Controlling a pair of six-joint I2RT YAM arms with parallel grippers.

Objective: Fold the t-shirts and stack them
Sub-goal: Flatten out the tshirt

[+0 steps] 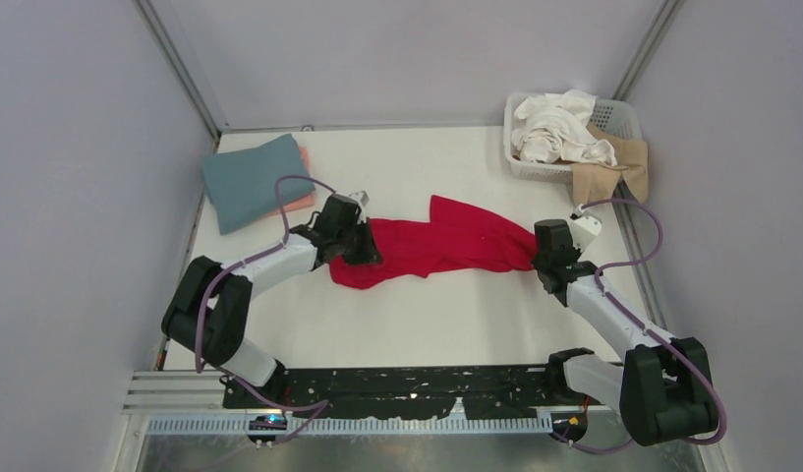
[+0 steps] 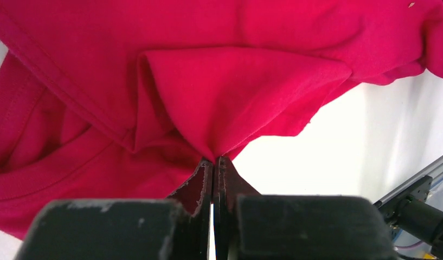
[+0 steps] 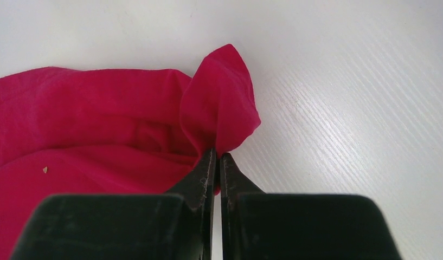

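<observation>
"What was on the table [image 1: 427, 324]?"

"The red t-shirt [image 1: 436, 246], bunched mid-table between the arms. Flattening it looked like the step in hand."

"Grips?"

"The left gripper [image 2: 214, 160] clenched a fold near the neckline and the right gripper [image 3: 218, 154] clenched the opposite end. Next, probably pull apart."

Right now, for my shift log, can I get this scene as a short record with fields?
red shirt: bunched, stretched sideways, unfolded
left jaws: shut on its left end
right jaws: shut on its right end
stack: teal shirt over pink shirt, far left
basket: far right, white cloth inside, tan cloth hanging over its side
</observation>
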